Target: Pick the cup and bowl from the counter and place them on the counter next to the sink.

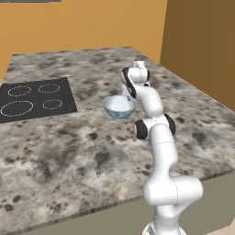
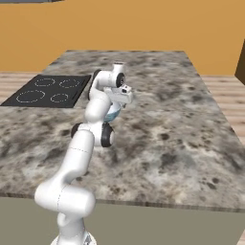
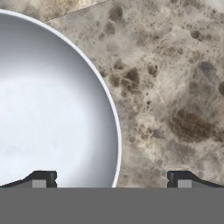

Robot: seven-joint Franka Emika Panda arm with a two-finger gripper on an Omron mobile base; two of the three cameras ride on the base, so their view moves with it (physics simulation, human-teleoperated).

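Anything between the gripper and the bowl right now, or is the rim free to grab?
Nothing visible is in the way. In the hand view the open gripper hangs right over the bowl, one fingertip over its inside, the other over bare counter, so the jaws straddle the rim.

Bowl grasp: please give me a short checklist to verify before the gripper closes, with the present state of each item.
1. Gripper open: ok, fingertips stand wide apart.
2. Bowl rim between the fingertips: ok; in the hand view one fingertip is over the bowl's inside, the other over the counter.
3. Bowl upright: ok.
4. Bowl empty: ok, its inside looks bare.
5. Height of fingertips against the rim: cannot tell.
6. Stovetop apart from the bowl: ok.
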